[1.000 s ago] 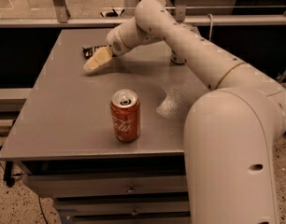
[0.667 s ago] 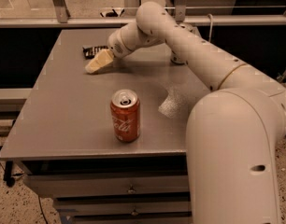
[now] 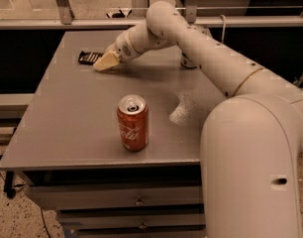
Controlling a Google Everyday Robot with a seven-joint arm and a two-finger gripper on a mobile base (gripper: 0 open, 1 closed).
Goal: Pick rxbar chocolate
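Observation:
The rxbar chocolate (image 3: 88, 57), a flat black bar with pale lettering, lies on the grey table (image 3: 67, 123) at the far left. My gripper (image 3: 105, 62) is low over the table just to the right of the bar, with its pale tip at the bar's right end. The right end of the bar is hidden behind the gripper. I cannot tell whether they touch.
A red cola can (image 3: 132, 122) stands upright near the table's front edge. A white-green can (image 3: 188, 61) is partly hidden behind my arm at the back. My arm (image 3: 216, 68) spans the table's right side. Drawers (image 3: 136, 200) sit below the tabletop.
My gripper has partly closed, and a little more of the bar shows. The bar has moved slightly to the left; the cans have not moved.

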